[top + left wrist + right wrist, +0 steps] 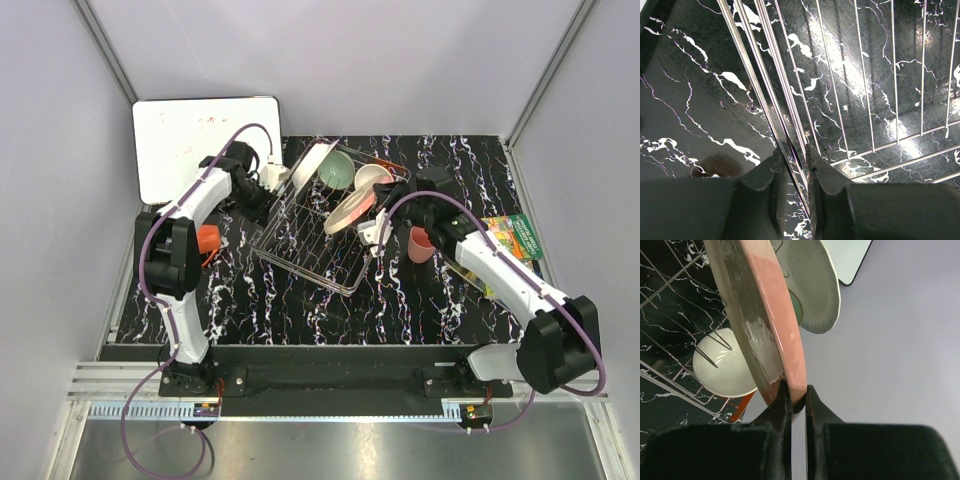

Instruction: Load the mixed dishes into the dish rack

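Midway, the right gripper (796, 392) is pinching the pink plate (775, 315) over the half-loaded dish rack (310, 240), the left gripper (796, 155) is clamping its wire rim, while orange mug (208, 240) and pink cup (421, 245) are waiting on the desk (330, 310).

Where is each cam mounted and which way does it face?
Top external: above and behind, looking down on the table; left arm, right arm show.
Left wrist: on the left gripper, looking down at the dish rack rim its fingers pinch.
Right wrist: on the right gripper, looking along the pink-and-cream plate it pinches.
Shared: dish rack, all three.
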